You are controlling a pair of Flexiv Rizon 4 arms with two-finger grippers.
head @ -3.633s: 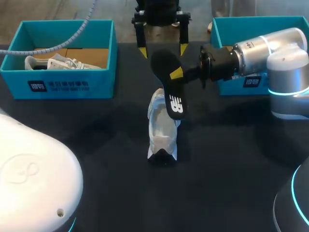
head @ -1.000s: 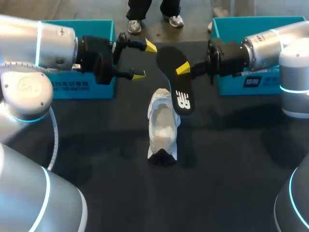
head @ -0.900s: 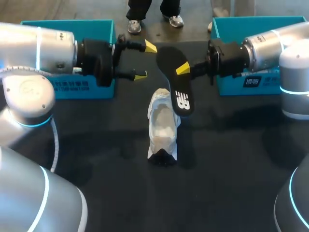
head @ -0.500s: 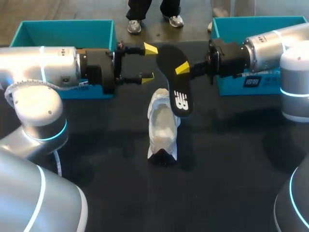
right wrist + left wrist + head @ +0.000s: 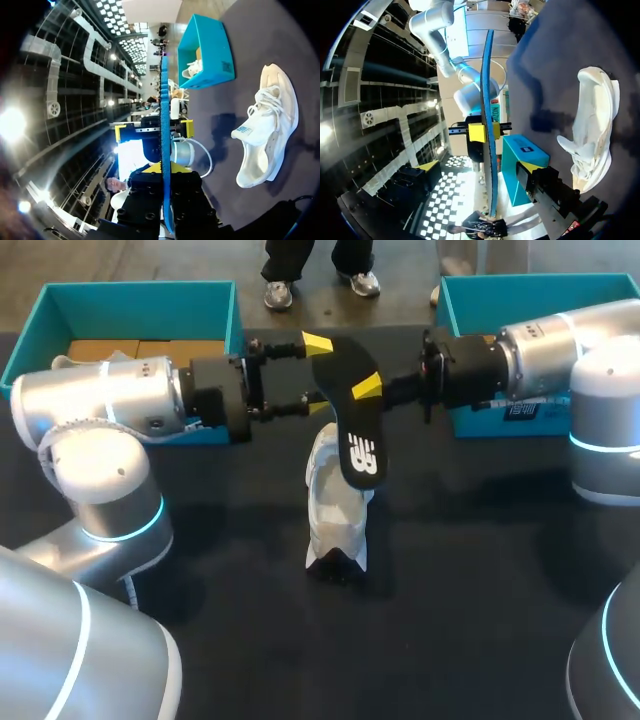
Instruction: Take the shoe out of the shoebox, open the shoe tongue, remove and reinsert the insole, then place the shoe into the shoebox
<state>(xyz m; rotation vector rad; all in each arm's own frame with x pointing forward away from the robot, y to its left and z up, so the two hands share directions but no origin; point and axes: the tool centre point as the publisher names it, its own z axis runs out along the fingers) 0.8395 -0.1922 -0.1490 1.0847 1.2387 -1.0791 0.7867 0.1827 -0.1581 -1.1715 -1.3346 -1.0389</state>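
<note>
Centrally on the black table (image 5: 480,570) stands the white shoe (image 5: 337,502). Above its far end the right gripper (image 5: 365,388) pinches the black insole (image 5: 352,425), white logo showing, while the left gripper (image 5: 312,375) gapes wide alongside. The teal left shoebox (image 5: 140,300) and the white-labelled right shoebox (image 5: 500,290) sit behind the shoe

Left arm (image 5: 100,405) comes in from the left, forearm level, wrist pointing toward the middle; left pincer (image 5: 314,374) spread wide, its yellow tips well apart; right arm (image 5: 545,340) comes in level from the right; right pincer (image 5: 368,388) clamped on the insole (image 5: 355,430), facing the left pincer, the two near each other.
</note>
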